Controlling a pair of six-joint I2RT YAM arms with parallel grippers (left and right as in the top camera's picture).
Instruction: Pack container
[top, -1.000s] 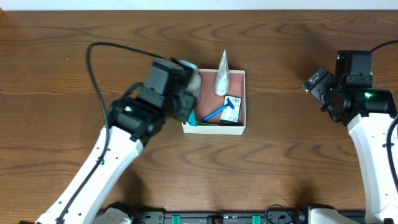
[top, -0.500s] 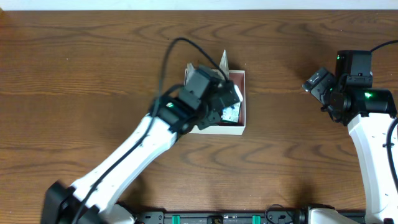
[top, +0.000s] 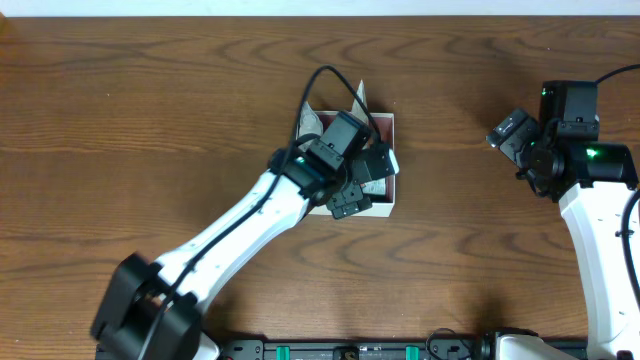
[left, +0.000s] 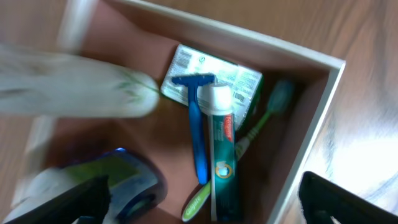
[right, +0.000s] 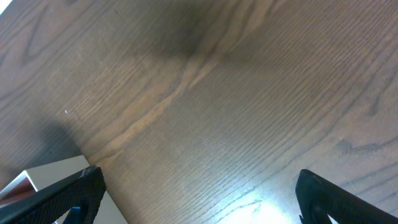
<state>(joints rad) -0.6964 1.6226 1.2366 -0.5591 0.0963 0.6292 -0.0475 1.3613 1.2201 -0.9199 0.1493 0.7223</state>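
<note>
Overhead: the container (top: 378, 207) sits just above the middle of the frame on the wooden table (top: 150, 100). The left arm reaches in from the lower left and covers most of it. Only its lower and right walls and a strip of its top edge show. The left gripper (top: 367, 185) hangs over the box's right half, its dark fingers spread, and the contents beneath are almost wholly hidden. The narrow end of a white tube (top: 358, 97) pokes past the top rim. The right gripper (top: 505, 130) is at the right of the frame, well apart from the box. Its jaws are too small and dark here to read.

Left wrist: the view looks down into the container (left: 283, 55), whose pinkish-brown floor is bounded by white walls at the upper right. A green-and-white packet (left: 239, 78) lies near the top centre. A blue razor (left: 198, 134) lies across it, with a toothpaste tube (left: 222, 155) just beside the razor. A green toothbrush (left: 268, 118) lies along the right wall. The white tube (left: 68, 84) is a blur at the upper left. A blue-and-green object (left: 121, 180) at the lower left is too smeared to identify. The finger ends sit cut off in the bottom corners, wide apart and holding nothing.

Right wrist: the frame is mostly bare table. One white corner of the container (right: 37, 177) is cut off at the lower left. The right gripper (right: 199, 190) is spread wide and empty.
</note>
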